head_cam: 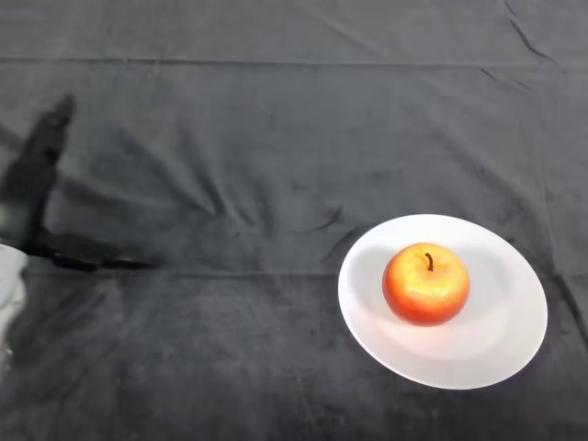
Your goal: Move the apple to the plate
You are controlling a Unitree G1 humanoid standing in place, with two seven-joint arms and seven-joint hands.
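A red and yellow apple (425, 284) with a dark stem stands upright in the middle of a white plate (501, 340) at the right of the table. My left hand (28, 202) is at the far left edge of the head view, well away from the plate. It is open: its fingers (50, 133) stretch straight toward the back and the thumb (87, 253) points right along the cloth. Nothing is in the hand.
A dark, creased cloth (276, 165) covers the whole table. A bit of my silver-grey forearm (9, 276) shows at the lower left edge.
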